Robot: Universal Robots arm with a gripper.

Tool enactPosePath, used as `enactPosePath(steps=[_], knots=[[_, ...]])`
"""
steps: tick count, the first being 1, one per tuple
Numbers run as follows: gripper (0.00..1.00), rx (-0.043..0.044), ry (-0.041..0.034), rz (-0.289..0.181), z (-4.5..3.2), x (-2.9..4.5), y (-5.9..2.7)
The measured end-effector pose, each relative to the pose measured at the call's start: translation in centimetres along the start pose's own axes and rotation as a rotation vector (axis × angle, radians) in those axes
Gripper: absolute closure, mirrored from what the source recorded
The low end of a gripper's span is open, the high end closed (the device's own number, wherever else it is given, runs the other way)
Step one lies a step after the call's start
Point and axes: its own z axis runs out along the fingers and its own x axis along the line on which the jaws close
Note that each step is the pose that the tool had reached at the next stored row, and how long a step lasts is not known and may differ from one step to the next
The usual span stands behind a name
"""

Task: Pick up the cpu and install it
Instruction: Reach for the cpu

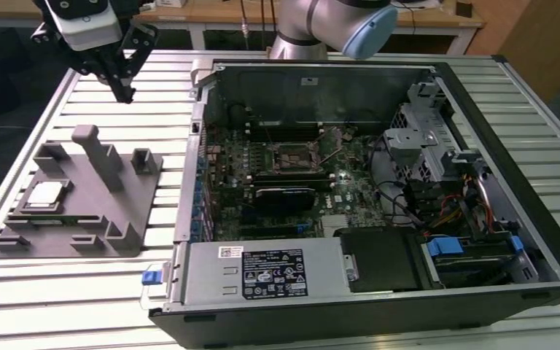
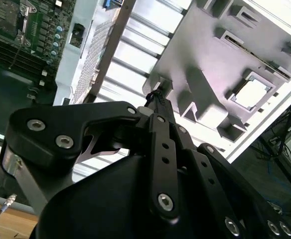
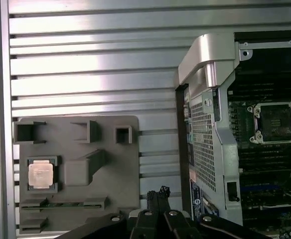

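1. One cpu (image 1: 47, 193) lies flat in a square recess of a grey fixture (image 1: 114, 211), on the exterior view's left. It is a small square chip with a pale silvery metal top and a thin darker edge. Both wrist views show it seated in the same recess.
2. The gripper (image 1: 122, 93) is black, with long, thin fingers built of bolted links. The fingers are brought together at the tips and nothing is between them. It hangs above the table (image 1: 66, 292) near one end of the fixture, well apart from the cpu, and it touches nothing.
3. The fixture looks like matt grey plastic. It carries upright posts, narrow slots and small square pockets. A tall post stands just beside the recess with the cpu.
4. The table is made of shiny metal slats with straight parallel grooves between them.
5. The case (image 1: 319, 76) lies open on its side, just beside the fixture on the exterior view's right. It is black outside and bare grey metal inside, with a perforated wall at the near corner in the first wrist view.
6. Inside the case there is a green board, and on it the socket (image 1: 290, 157), a dark square inside a bright metal frame.
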Motion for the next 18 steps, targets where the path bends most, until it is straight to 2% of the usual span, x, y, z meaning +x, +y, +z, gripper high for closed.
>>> enactPosePath(steps=[18], knots=[[0.89, -0.0004, 0.0001, 0.0, 0.63, 3.61, -0.43]])
